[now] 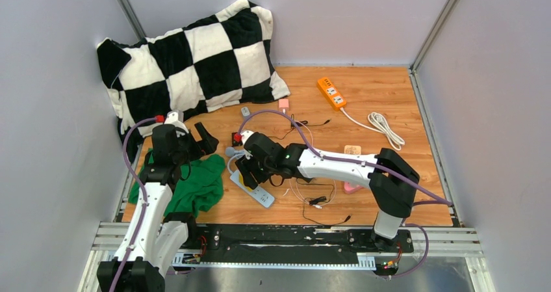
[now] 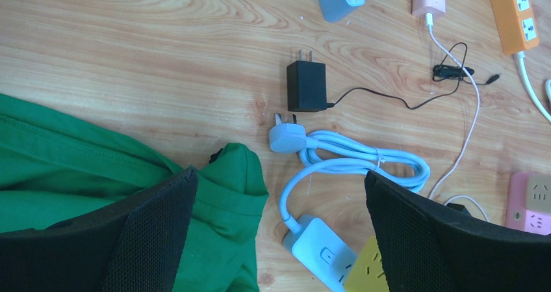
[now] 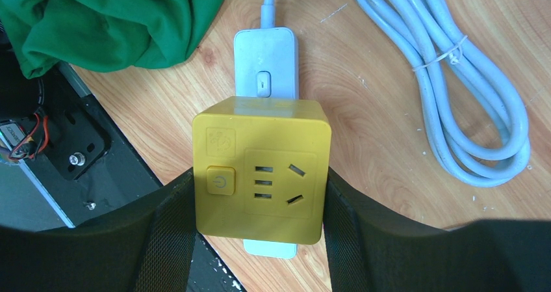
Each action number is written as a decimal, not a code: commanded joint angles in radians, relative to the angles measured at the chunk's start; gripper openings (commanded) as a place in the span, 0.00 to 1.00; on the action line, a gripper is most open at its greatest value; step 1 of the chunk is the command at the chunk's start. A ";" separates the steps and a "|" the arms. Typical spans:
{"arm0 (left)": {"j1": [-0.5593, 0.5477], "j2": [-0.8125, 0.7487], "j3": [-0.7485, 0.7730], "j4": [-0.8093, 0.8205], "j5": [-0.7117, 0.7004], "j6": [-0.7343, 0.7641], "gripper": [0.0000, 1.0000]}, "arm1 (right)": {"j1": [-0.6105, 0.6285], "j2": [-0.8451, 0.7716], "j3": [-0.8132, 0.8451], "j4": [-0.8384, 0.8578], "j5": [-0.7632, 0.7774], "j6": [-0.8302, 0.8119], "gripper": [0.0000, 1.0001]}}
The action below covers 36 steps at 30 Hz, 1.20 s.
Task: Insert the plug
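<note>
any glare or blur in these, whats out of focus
Top external: even light, soft shadows, no glare. Left wrist: black adapter sharp, left fingers dark, low in detail. Right wrist: yellow socket cube crisp, right fingers underexposed.

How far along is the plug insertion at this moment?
Done: the right gripper has the yellow cube adapter clamped between its fingers. In hand: the cube sits directly over the light blue power strip; whether its prongs are seated cannot be seen. Remaining: press it home and release. The left gripper is open near the green cloth, holding nothing.
</note>
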 commanded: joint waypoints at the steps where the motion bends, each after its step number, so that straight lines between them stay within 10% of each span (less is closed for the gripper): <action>1: 0.009 -0.006 0.003 -0.003 0.003 0.015 1.00 | 0.017 0.035 0.033 -0.009 -0.010 -0.018 0.00; 36: 0.008 -0.001 0.009 -0.011 -0.005 0.017 1.00 | 0.018 0.068 0.085 -0.103 -0.044 -0.090 0.00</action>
